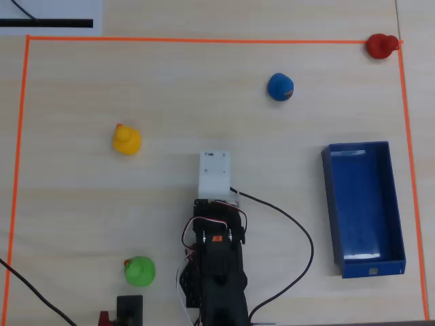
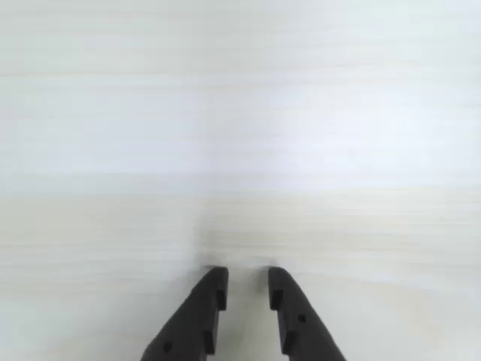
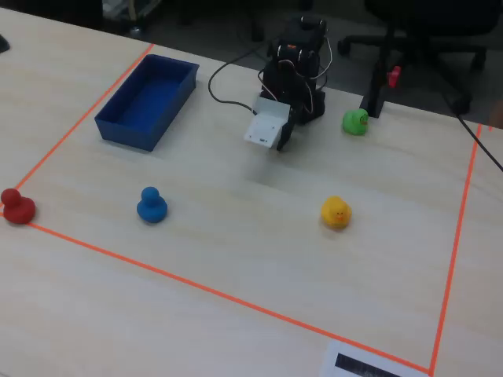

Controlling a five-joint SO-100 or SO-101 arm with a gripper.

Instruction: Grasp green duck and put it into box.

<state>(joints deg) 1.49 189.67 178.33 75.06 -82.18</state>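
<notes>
The green duck (image 1: 139, 270) sits on the table near the bottom left of the overhead view, left of the arm's base; in the fixed view it (image 3: 355, 121) is right of the arm. The dark blue box (image 1: 363, 204) lies empty at the right; in the fixed view it (image 3: 145, 98) is at the upper left. My gripper (image 2: 248, 278) hangs low over bare table, its jaws slightly parted with nothing between them. In the overhead view the white wrist block (image 1: 215, 173) hides it. Neither duck nor box shows in the wrist view.
A yellow duck (image 1: 126, 139), a blue duck (image 1: 280, 87) and a red duck (image 1: 380, 45) stand further out. Orange tape (image 1: 20, 136) frames the work area. A black cable (image 1: 302, 238) loops right of the arm. A black stand (image 1: 129, 309) is beside the green duck.
</notes>
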